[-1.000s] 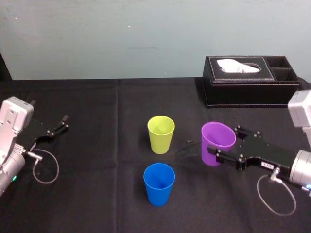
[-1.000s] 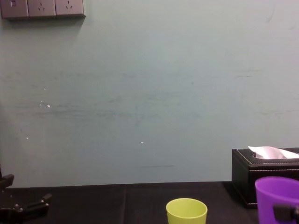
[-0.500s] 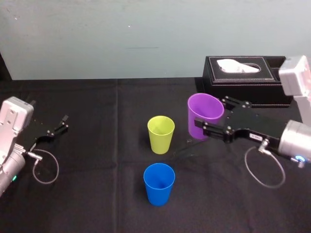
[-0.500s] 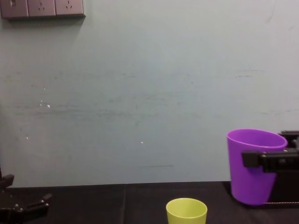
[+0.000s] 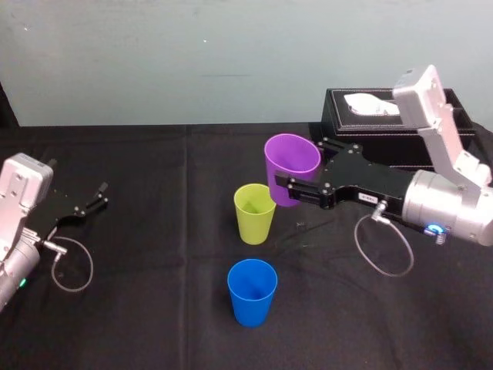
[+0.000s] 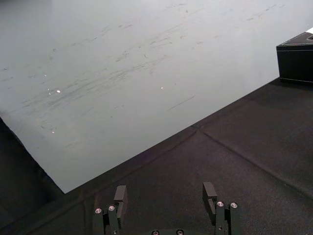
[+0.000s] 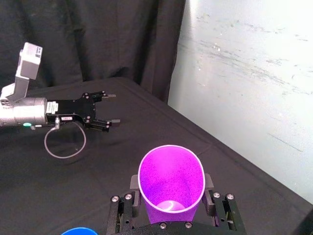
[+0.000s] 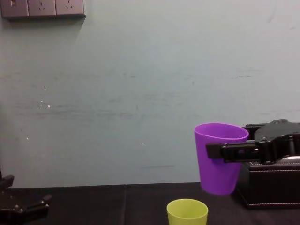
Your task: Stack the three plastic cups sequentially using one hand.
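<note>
My right gripper [image 5: 296, 173] is shut on the purple cup [image 5: 291, 168], holding it upright in the air just right of and above the yellow-green cup [image 5: 255, 213]. From the right wrist, both fingers press the purple cup [image 7: 171, 178] at its sides. Seen from the chest, the purple cup [image 8: 219, 157] hangs above the rim of the yellow-green cup [image 8: 187, 211]. The blue cup [image 5: 252, 290] stands on the cloth nearer me; its rim [image 7: 79, 231] shows at the right wrist view's edge. My left gripper [image 6: 166, 200] is parked open at the far left [image 5: 91, 202].
A black tissue box [image 5: 397, 127] stands at the back right, behind my right arm. The table is covered by a black cloth [image 5: 154, 308] and backed by a pale wall. A cable loop [image 5: 73, 266] hangs from my left arm.
My right gripper has lifted the purple cup off the cloth and carried it up and to the left, from right of the yellow-green cup to just above its right side. The left arm stayed still.
</note>
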You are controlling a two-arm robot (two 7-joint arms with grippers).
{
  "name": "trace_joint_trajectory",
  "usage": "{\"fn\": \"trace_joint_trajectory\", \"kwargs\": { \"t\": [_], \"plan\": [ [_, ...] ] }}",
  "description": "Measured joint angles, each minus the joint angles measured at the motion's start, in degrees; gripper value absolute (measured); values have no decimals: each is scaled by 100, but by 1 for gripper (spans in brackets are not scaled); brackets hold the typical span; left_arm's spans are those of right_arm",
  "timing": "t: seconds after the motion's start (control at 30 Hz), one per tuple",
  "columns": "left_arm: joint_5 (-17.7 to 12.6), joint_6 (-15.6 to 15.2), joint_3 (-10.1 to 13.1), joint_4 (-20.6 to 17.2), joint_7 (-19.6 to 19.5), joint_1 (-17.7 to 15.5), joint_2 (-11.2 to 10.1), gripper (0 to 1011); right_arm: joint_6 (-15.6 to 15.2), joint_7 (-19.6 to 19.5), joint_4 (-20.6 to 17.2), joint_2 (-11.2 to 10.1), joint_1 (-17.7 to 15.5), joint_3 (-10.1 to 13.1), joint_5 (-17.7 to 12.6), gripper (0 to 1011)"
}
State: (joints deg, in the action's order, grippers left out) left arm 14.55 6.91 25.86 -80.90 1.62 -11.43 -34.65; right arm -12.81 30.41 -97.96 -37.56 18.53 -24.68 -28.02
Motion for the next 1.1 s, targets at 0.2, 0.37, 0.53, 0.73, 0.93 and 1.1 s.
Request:
{"fn": "trace_joint_trajectory", "kwargs": {
  "t": [0.2,0.37,0.53,0.73,0.93,1.1],
  "plan": [
    [0,0,0,0,0,0,0,1010,-82,-14,185,158,204,-177,59,734],
    [0,0,0,0,0,0,0,1010,-107,-25,315,243,310,-275,108,734],
    [0,0,0,0,0,0,0,1010,-109,-42,463,333,404,-369,182,734],
    [0,0,0,0,0,0,0,1010,-126,-41,640,446,507,-445,225,734],
    [0,0,0,0,0,0,0,1010,-137,-29,806,535,599,-507,260,734],
    [0,0,0,0,0,0,0,1010,-135,10,957,598,669,-558,291,734]
  ]
}}
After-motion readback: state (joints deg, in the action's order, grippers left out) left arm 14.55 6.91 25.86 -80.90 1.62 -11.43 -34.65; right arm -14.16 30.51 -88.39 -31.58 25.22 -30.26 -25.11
